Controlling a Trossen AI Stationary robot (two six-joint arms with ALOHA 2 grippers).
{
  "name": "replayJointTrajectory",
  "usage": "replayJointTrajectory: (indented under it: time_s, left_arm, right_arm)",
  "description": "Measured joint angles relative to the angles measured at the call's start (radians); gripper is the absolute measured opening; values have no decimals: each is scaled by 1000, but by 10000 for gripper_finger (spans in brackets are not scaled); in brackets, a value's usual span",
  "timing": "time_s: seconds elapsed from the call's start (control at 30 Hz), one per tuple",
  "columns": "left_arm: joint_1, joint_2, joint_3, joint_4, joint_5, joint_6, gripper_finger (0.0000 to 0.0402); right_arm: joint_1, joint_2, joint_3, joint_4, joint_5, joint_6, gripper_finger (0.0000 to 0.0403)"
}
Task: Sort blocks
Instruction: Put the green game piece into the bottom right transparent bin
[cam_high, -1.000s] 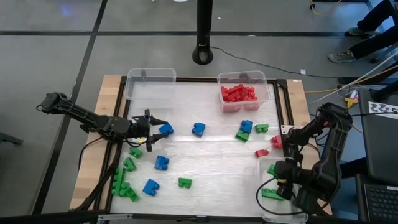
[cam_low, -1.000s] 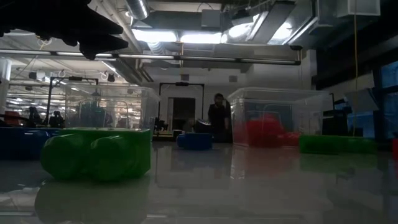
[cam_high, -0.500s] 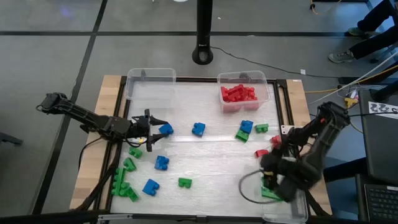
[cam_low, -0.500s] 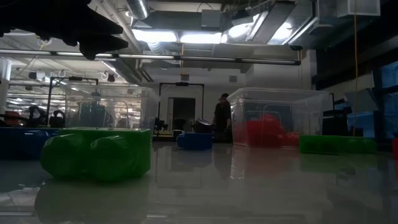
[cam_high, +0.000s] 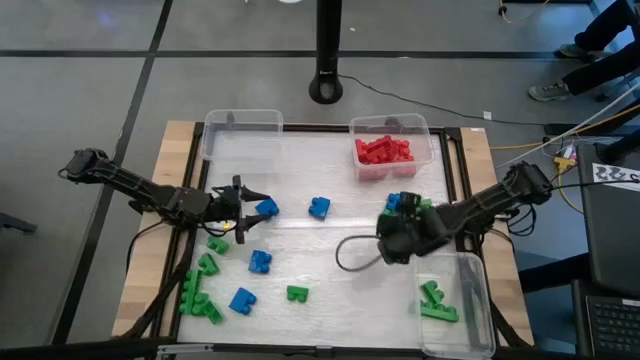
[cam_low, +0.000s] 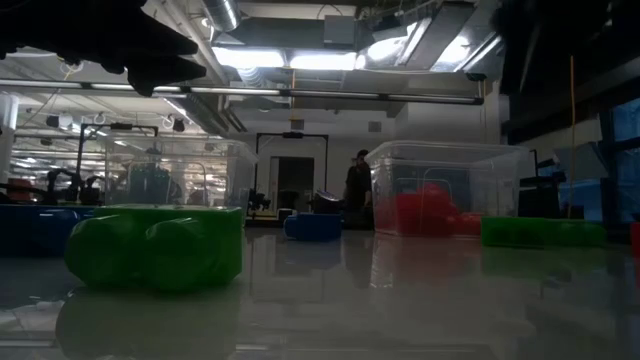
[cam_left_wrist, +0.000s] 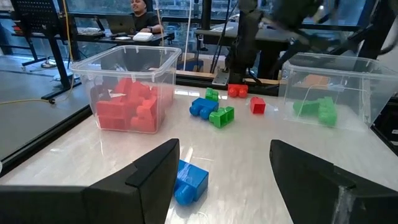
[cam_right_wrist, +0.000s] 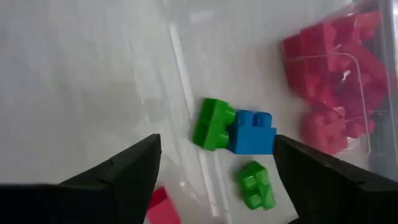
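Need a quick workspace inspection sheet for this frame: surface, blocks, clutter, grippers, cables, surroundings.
Surface: pale glossy table with wooden side edges, seen from above.
Job's things: red blocks fill the far right bin; green blocks lie in the near right bin; the far left bin looks empty. Loose blue blocks and green blocks are scattered on the left half of the table.
Clutter: nothing seen.
Grippers: left gripper open, beside a blue block; right gripper open, empty, over a green and blue pair.
Cables: a black loop hangs by the right gripper; cable on the floor.
Surroundings: person seated at a desk beyond the table.
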Motion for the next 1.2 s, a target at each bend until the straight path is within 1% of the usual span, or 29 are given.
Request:
replayJointTrajectory:
  time_s: [0.2,0.3,0.43,0.63,0.93,1.2]
  left_arm:
    - [0,0,0,-1,0,8,239]
    - [0,0,0,-1,0,8,239]
    - [0,0,0,0,0,12,239]
    - [0,0,0,-1,0,12,239]
    - [0,0,0,0,0,28,239]
    - [0,0,0,-1,0,34,239]
  right_arm:
    - [-114,8,-136,128,-70,-83,307]
    - [-160,8,-211,211,-123,-116,307]
    - [-216,8,-277,304,-174,-167,307]
    - [-263,8,-287,305,-178,-200,307]
    - [-260,8,-287,307,-176,-155,307]
    - [-260,13,-287,317,-177,-165,307]
